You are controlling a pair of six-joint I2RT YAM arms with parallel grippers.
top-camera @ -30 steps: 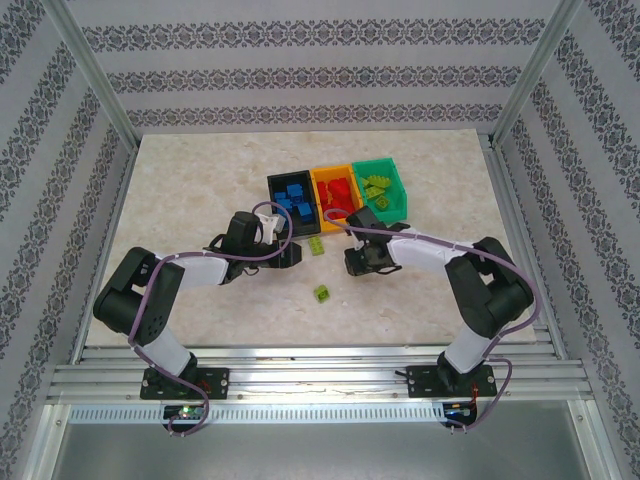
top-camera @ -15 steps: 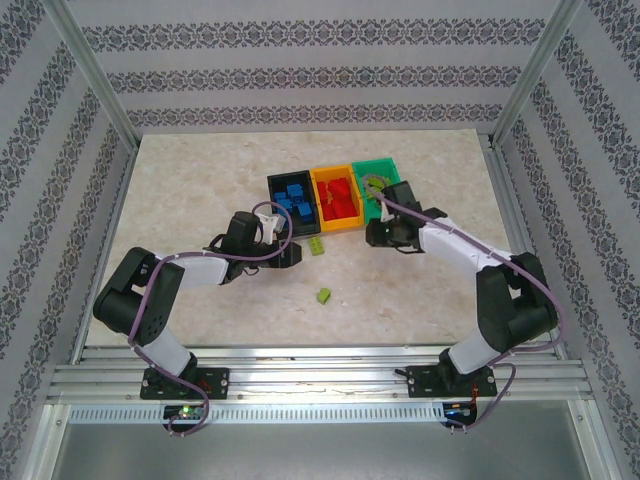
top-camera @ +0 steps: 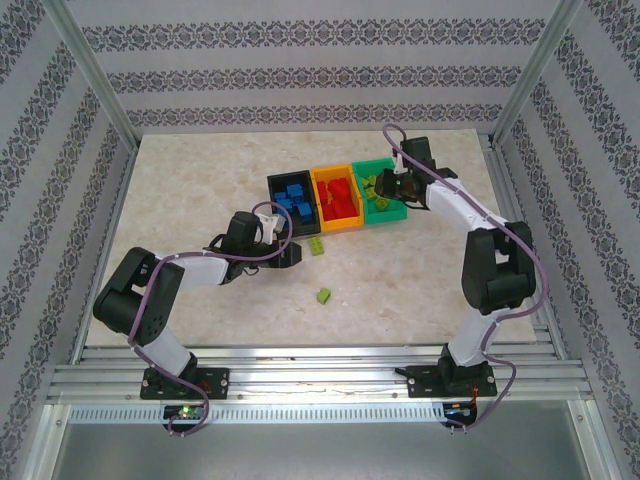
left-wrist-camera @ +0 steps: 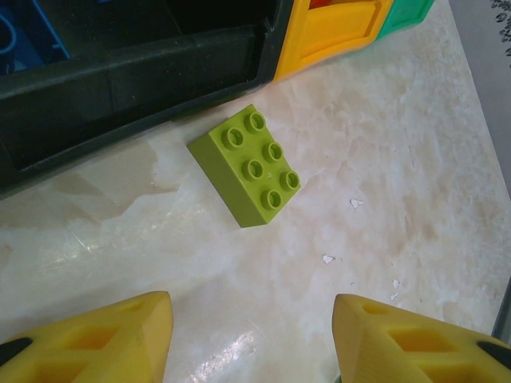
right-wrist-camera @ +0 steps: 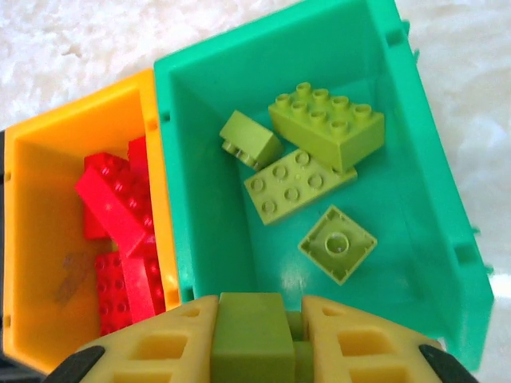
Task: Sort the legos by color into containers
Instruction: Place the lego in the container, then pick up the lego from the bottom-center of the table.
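Right wrist view looks down past the right gripper (right-wrist-camera: 257, 307), its arm stretched far over the green bin (right-wrist-camera: 423, 239) and clamped on a smooth-faced lime brick (right-wrist-camera: 249, 339), while the left gripper (left-wrist-camera: 251, 323), low with jaws wide, faces a six-stud lime brick (left-wrist-camera: 249, 169) lying studs-up, diagonal, just beside the black bin (left-wrist-camera: 120, 88).

Three bins in row mid-table, walls touching: left bin (top-camera: 300, 228), middle bin (top-camera: 340, 224), right bin (top-camera: 385, 213). Bricks (right-wrist-camera: 323, 128) inside each. Loose brick (top-camera: 315, 246) on table (top-camera: 200, 180), just before left bin's front corner. Second loose brick (top-camera: 323, 295) nearer arm bases, well apart. Right gripper (right-wrist-camera: 254, 319) above right bin, held brick (right-wrist-camera: 249, 339) between fingers.
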